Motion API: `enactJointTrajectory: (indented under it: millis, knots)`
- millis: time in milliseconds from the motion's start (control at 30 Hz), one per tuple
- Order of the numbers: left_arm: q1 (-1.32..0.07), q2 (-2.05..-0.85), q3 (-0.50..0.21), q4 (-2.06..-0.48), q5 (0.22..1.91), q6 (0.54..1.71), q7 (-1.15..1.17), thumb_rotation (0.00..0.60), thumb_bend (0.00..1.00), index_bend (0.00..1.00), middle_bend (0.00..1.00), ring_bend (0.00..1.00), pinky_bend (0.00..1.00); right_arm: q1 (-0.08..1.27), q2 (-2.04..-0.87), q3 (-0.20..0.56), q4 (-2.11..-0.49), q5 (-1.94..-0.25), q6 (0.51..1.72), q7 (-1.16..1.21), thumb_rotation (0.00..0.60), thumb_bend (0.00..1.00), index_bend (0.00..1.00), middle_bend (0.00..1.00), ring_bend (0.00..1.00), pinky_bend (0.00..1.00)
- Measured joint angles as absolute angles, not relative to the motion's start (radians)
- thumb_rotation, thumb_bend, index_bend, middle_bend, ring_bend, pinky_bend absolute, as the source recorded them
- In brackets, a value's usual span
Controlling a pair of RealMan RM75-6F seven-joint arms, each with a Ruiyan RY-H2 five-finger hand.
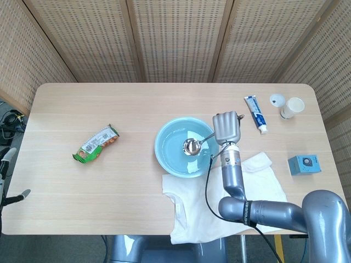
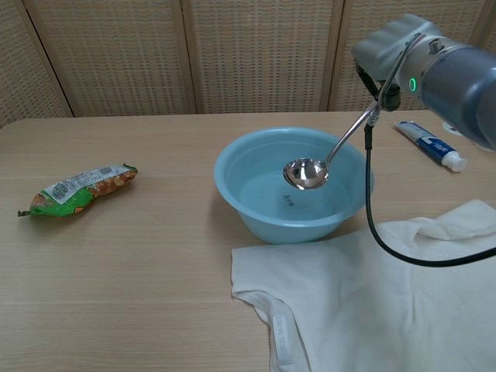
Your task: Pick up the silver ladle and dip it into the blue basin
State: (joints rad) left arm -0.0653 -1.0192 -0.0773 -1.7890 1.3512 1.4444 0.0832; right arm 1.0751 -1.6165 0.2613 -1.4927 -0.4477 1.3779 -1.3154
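Observation:
My right hand point(image 1: 226, 128) point(image 2: 387, 48) hovers over the right rim of the blue basin point(image 1: 167, 163) point(image 2: 256, 221) and grips the handle of the silver ladle point(image 1: 191, 146) point(image 2: 306, 173). The ladle slants down to the left, its bowl hanging inside the basin just above the water. In the head view, my left hand point(image 1: 16, 195) shows at the far left edge beside the table; it is wide open.
A white cloth point(image 1: 219, 205) point(image 2: 372, 302) lies in front of the basin. A green snack packet point(image 1: 96, 144) point(image 2: 76, 188) lies at the left. A toothpaste tube point(image 1: 255, 113) point(image 2: 430, 143), a cup point(image 1: 292, 107) with its lid point(image 1: 277, 99), and a small blue box point(image 1: 303, 164) sit at the right.

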Motion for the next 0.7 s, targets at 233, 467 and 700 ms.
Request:
enactJointTrajectory:
  millis: [233,467,700]
  knots:
    - [-0.072,-1.02,-0.082,-1.78,1.332,1.428,0.072,0.6,0.0,0.0,0.0,0.0,0.0,1.106,-1.69,0.221,-1.388,-0.5,1.393,-1.373,0.6,0.78,0.73,1.0,1.0,1.0]
    - [-0.08,-1.02,-0.086,-1.763,1.312,1.406,0.051,0.6,0.0,0.0,0.0,0.0,0.0,1.125,-1.777,0.176,-1.212,-0.573,1.389,-1.431,0.6,0.78,0.73,1.0,1.0,1.0]
    - [-0.081,-1.017,-0.089,-1.761,1.309,1.404,0.036,0.6,0.0,0.0,0.0,0.0,0.0,1.131,-1.846,0.13,-1.07,-0.639,1.377,-1.509,0.6,0.78,0.73,1.0,1.0,1.0]
